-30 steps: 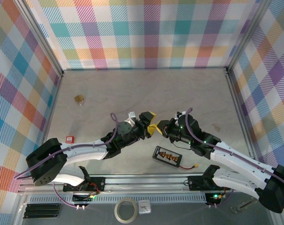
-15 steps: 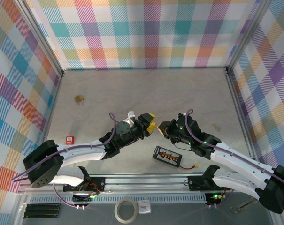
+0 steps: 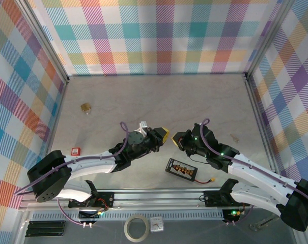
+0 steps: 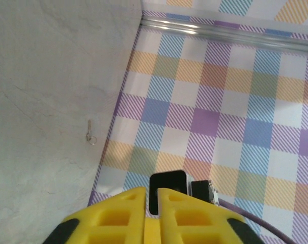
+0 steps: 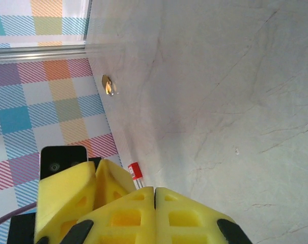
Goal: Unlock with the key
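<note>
Mid-table, the left gripper and right gripper nearly meet, each with its yellow fingers pressed together. Right of them, near the wall, lies the key; the brass padlock sits far left.

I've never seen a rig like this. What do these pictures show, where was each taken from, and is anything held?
These are two robot arms bolted at the near edge of a table. One picture looks down from above; the other two come from a camera on each wrist, with that arm's yellow fingers at the bottom. The left end effector and the right end effector are both shut, near each other mid-table, with nothing seen in either. On the table lie a padlock at far left, a key near the right wall, a red item and a black board with a cable. Neither padlock nor key is held.
</note>
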